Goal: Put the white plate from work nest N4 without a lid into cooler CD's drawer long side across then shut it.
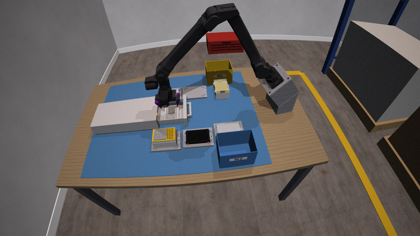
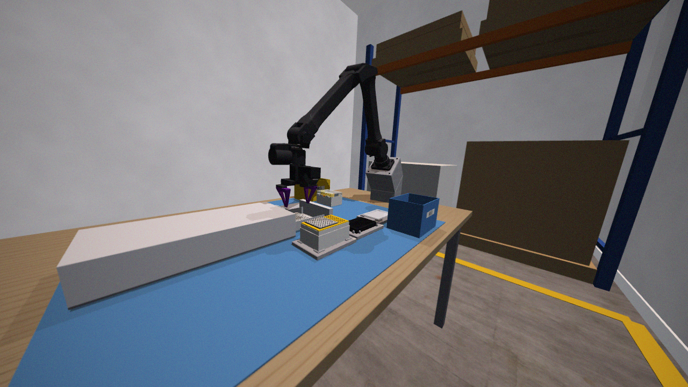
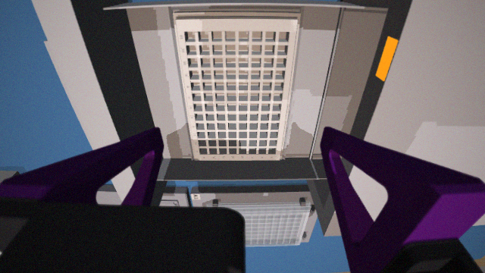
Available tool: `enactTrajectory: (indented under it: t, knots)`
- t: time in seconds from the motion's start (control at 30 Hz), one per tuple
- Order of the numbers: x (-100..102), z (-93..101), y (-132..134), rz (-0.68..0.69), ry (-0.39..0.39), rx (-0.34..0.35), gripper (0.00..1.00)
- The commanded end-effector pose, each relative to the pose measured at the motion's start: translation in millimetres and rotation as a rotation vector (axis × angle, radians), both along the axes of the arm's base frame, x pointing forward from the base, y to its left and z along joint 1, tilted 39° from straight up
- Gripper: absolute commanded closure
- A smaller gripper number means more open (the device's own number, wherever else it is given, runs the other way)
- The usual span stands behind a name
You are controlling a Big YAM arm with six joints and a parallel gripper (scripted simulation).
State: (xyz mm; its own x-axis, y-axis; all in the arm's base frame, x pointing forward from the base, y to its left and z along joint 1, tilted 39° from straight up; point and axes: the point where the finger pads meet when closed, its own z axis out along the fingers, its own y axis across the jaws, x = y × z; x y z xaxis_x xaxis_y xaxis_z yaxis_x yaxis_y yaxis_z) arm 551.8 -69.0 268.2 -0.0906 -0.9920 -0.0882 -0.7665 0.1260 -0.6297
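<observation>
One arm bent, end effector (image 3: 242,152) open, above white plate (image 3: 236,89)

1. Two open bins: one yellow bin (image 1: 218,70); one blue bin (image 1: 236,148);
2. White plates; one black plate (image 1: 198,136);
3. One long cooler (image 1: 123,114);
4. One arm, one gripper (image 1: 168,103)

- Grey walls (image 2: 168,96) with a white skirting board (image 1: 140,47) enclose a worn wood-plank floor (image 1: 205,211).
- A yellow line (image 1: 346,146) runs along the floor beside a dark-legged wooden table (image 1: 293,146).
- Blue shelving posts (image 2: 644,144) carry orange beams (image 2: 504,33) and brown cartons (image 2: 423,45).
- A red crate (image 1: 224,42) stands near the far wall.
</observation>
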Motion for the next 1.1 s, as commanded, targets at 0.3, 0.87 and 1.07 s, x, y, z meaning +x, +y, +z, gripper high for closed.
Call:
enactTrajectory:
  t: [0.3,0.87,1.07]
  knots:
    - [-15,39.3,-7,-0.003,-0.038,-0.009,0.00]
    - [-23,65.4,-8,-0.003,-0.058,-0.013,0.00]
    - [-28,72.8,-7,-0.003,-0.064,-0.014,0.00]
